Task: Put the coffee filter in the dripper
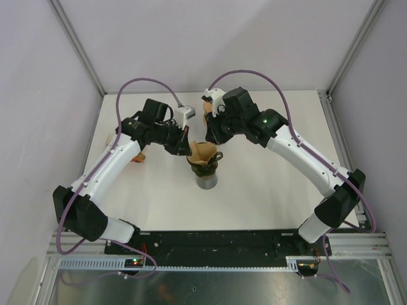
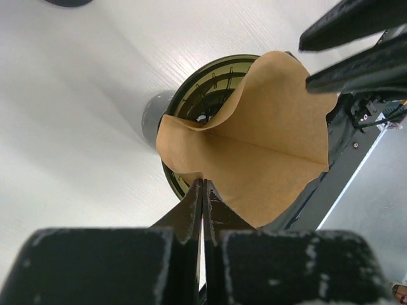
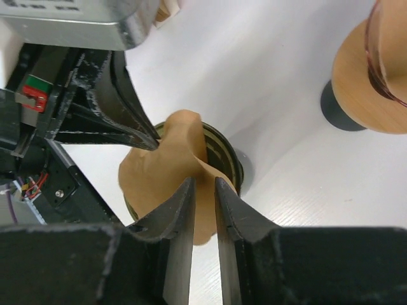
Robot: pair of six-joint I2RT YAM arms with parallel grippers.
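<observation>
Partly done: filter [image 2: 254, 140] sits flared in the dripper [image 2: 197, 82] mouth, not seated flush; left gripper [image 2: 202, 190] pinches its rim; right gripper [image 3: 203, 197] narrowly spread at the opposite edge; pressing down and release remain, I judge.

Robotics lab test cell: bare white table [image 1: 267, 190] boxed in by plain blank walls [image 1: 210, 38] w/ alu. frame posts [image 1: 75, 44] at the corners, 2 robot arms [image 1: 299, 152] bolted to a black base plate [image 1: 216, 240], purple cables [image 1: 143, 81] looped above them & slotted cable duct [image 1: 95, 262] along near edge.
</observation>
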